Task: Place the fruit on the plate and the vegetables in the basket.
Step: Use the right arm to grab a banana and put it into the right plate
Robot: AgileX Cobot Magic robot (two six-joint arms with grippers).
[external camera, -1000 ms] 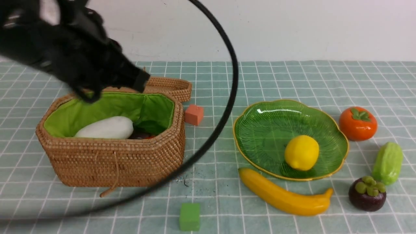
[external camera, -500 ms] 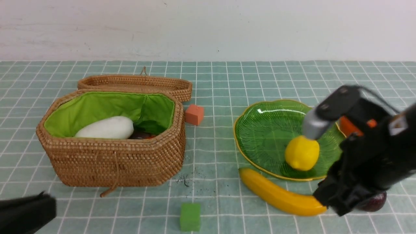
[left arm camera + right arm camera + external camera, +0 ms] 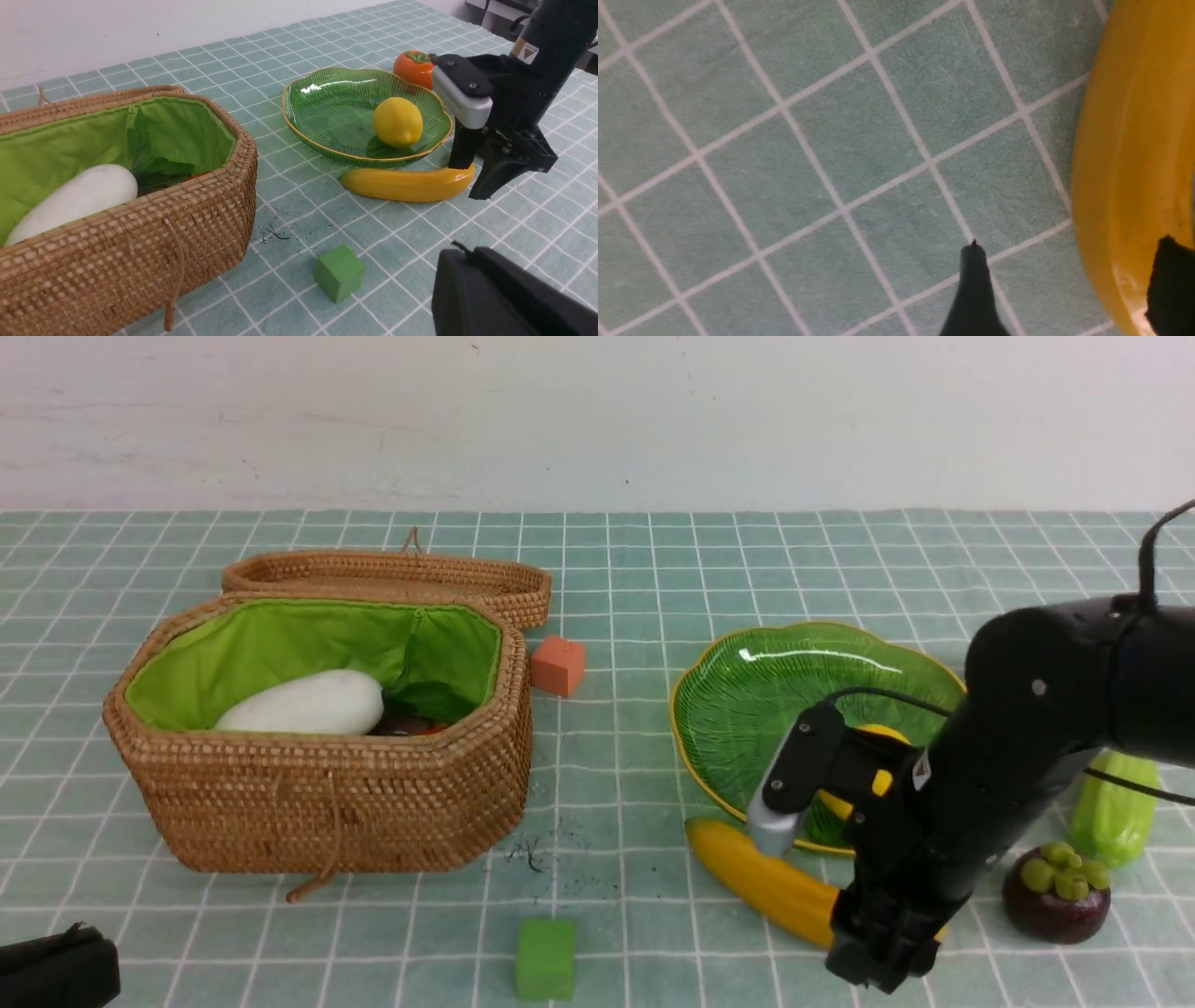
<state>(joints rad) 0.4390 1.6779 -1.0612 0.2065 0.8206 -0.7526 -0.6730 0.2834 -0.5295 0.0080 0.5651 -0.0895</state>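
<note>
The wicker basket (image 3: pixel 317 784) stands open at the left with the white radish (image 3: pixel 303 703) inside. On the green plate (image 3: pixel 747 700) lies the lemon (image 3: pixel 398 122). In front of the plate the banana (image 3: pixel 761 882) rests on the cloth. My right gripper (image 3: pixel 878 952) is low over the banana's right end, open, with one finger (image 3: pixel 973 280) on the cloth side and the other (image 3: pixel 1169 280) across the banana (image 3: pixel 1129 163). The mangosteen (image 3: pixel 1055 894) and gourd (image 3: pixel 1111 803) lie at the right, and the persimmon (image 3: pixel 413 67) lies to the right of the plate. My left gripper (image 3: pixel 65 961) is shut at the near left corner.
An orange-red cube (image 3: pixel 557 665) sits between basket and plate. A green cube (image 3: pixel 545 957) lies near the front edge. The basket's lid (image 3: pixel 392 574) lies folded back behind it. The right arm (image 3: pixel 1046 709) covers part of the plate and the persimmon in the front view.
The left arm left the basket and dropped to the near left corner. The right arm swung in from the right, came down over the banana's end, and its jaws spread apart.
</note>
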